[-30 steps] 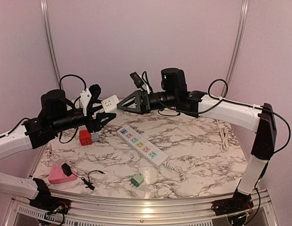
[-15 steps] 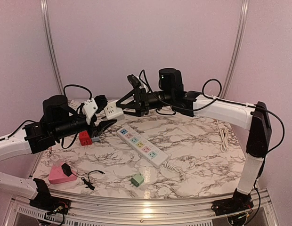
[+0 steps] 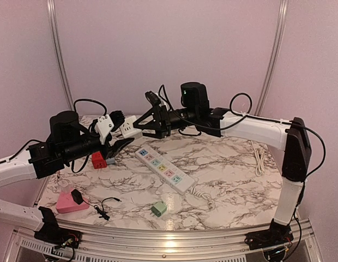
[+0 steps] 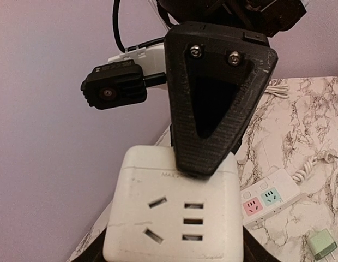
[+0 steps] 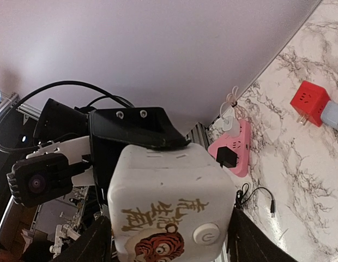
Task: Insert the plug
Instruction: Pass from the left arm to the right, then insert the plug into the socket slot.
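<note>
The plug is a white cube (image 3: 129, 129) held in the air over the table's back left. Its socket face (image 4: 174, 213) shows in the left wrist view and its tiger print (image 5: 169, 218) in the right wrist view. No prongs show. My left gripper (image 3: 121, 134) is shut on the cube, its fingers at the bottom corners (image 4: 171, 252). From the opposite side my right gripper (image 3: 139, 124) has its fingers against the cube's two other sides (image 5: 169, 248). Each wrist view shows the other gripper's finger on the cube's top edge.
A long white power strip (image 3: 165, 169) with coloured sockets lies mid-table. A red cube (image 3: 98, 158) with a grey block sits under the left gripper. A pink strip (image 3: 68, 202) with a black adapter, a black cable (image 3: 106, 210) and a green adapter (image 3: 158, 208) lie near the front.
The right arm has reached leftward and its jaws have narrowed onto the cube. The left arm dropped slightly with the cube, then held still.
</note>
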Robot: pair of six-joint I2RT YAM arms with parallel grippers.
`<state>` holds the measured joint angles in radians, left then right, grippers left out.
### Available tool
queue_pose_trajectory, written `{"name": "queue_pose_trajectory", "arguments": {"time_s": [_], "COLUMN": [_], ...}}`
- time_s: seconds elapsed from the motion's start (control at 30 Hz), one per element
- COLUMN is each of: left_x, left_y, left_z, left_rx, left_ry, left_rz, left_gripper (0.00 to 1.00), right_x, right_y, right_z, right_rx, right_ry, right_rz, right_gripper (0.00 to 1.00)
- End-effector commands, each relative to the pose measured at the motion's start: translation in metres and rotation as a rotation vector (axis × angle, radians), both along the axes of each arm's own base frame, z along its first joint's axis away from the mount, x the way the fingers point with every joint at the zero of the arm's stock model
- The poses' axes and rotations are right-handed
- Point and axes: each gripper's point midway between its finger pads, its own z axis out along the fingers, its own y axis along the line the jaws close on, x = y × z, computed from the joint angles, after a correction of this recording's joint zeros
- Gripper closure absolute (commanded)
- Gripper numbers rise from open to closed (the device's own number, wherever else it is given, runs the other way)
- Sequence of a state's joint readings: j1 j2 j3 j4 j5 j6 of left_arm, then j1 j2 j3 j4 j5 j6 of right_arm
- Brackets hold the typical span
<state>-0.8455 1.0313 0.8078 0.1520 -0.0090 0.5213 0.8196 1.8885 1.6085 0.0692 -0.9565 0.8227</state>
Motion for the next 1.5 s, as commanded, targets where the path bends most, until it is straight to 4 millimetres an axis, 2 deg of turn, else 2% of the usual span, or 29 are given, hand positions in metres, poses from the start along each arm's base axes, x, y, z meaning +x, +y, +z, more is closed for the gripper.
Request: {"name": "queue_pose_trajectory", "arguments": {"time_s": [0.0,0.1,0.17,0.23,0.3,0.37,0.4,0.43,0.47,0.53,0.63,0.77,0.9,0.97,1.07,1.2,1.3,1.47], "left_x": [-0.003,-0.003,-0.003,-0.002,0.000,0.002,0.003,0.004,0.003,0.000,-0.003,-0.004,0.006,0.013,0.025,0.051,0.065,0.083], "left_y": [-0.001,-0.001,-0.001,-0.001,-0.001,-0.001,0.000,0.001,0.002,0.002,0.005,0.014,0.030,0.040,0.051,0.076,0.094,0.122], "left_z": [0.010,0.008,0.008,0.007,0.007,0.007,0.008,0.008,0.009,0.014,0.023,0.032,0.030,0.026,0.007,-0.013,-0.022,-0.034], "left_rx": [-0.031,-0.029,-0.031,-0.033,-0.035,-0.040,-0.043,-0.046,-0.049,-0.071,-0.121,-0.183,-0.220,-0.238,-0.249,-0.354,-0.424,-0.506], "left_ry": [-0.029,-0.026,-0.024,-0.018,-0.010,-0.005,-0.003,0.002,0.002,0.009,0.027,0.067,0.144,0.190,0.299,0.490,0.583,0.671], "left_rz": [-0.004,-0.004,-0.005,0.001,0.010,0.022,0.029,0.036,0.038,0.031,0.033,0.071,0.190,0.259,0.320,0.397,0.439,0.560], "left_gripper": [1.00,1.00,1.00,1.00,1.00,0.84,0.72,0.56,0.34,0.18,0.05,0.01,0.01,0.01,0.01,0.01,0.01,0.01], "right_x": [0.003,0.001,-0.001,-0.002,-0.005,-0.008,-0.009,-0.009,-0.009,-0.006,0.002,0.023,0.053,0.067,0.086,0.108,0.121,0.140], "right_y": [0.006,0.009,0.009,0.010,0.010,0.010,0.010,0.010,0.010,0.009,0.005,-0.005,-0.018,-0.023,-0.028,-0.034,-0.039,-0.051], "right_z": [0.011,0.010,0.010,0.011,0.012,0.014,0.015,0.014,0.014,0.013,0.012,0.001,-0.023,-0.033,-0.046,-0.063,-0.078,-0.090], "right_rx": [0.030,0.029,0.033,0.043,0.058,0.078,0.084,0.086,0.087,0.085,0.084,0.042,-0.084,-0.152,-0.248,-0.364,-0.446,-0.566], "right_ry": [-0.003,-0.001,0.005,0.014,0.030,0.042,0.043,0.045,0.043,0.042,0.026,0.009,-0.087,-0.142,-0.222,-0.312,-0.363,-0.455], "right_rz": [0.012,0.025,0.035,0.049,0.072,0.090,0.097,0.100,0.102,0.092,0.069,0.001,-0.103,-0.146,-0.206,-0.271,-0.302,-0.353], "right_gripper": [0.34,0.37,0.44,0.53,0.67,0.80,0.85,0.89,0.92,0.95,0.97,0.99,0.99,0.99,0.99,0.99,1.00,1.00]}}
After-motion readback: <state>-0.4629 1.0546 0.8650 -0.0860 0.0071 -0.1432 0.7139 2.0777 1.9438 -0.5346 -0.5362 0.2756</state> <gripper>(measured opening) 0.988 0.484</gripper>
